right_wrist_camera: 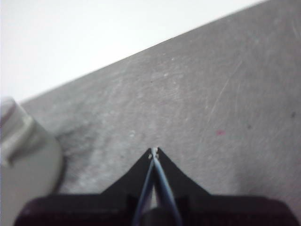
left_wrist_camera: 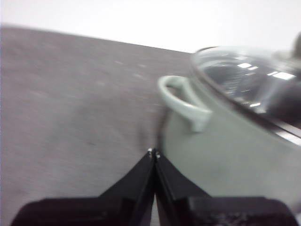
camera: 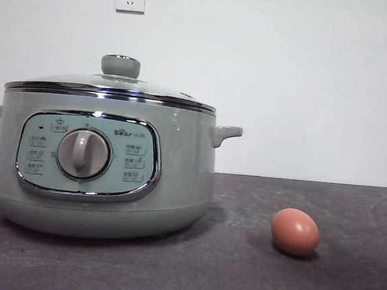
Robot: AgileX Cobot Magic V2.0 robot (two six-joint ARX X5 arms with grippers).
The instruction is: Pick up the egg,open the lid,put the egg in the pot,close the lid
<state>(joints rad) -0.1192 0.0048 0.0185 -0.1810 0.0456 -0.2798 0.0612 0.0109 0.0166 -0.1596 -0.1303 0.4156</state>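
Egg [camera: 295, 231]: you find it lying on the worktop [camera: 237, 271], apart from the pot [camera: 103, 171].
Lid [camera: 114, 86]: seated on pot.
Left claw [left_wrist_camera: 154, 152]: clenched, empty, beside pot.
Right claw [right_wrist_camera: 154, 150]: clenched, empty.

The lid [camera: 114, 84] sits on the pot [camera: 103, 171]; the egg [camera: 295, 231] lies right, seemingly nearer.

even, soft light; glare streaks on the lid [left_wrist_camera: 249, 77]; both wrist views blurred, front view sharp.

Left claw [left_wrist_camera: 154, 153] matte black, right claw [right_wrist_camera: 154, 151] black — pale-tipped wedges
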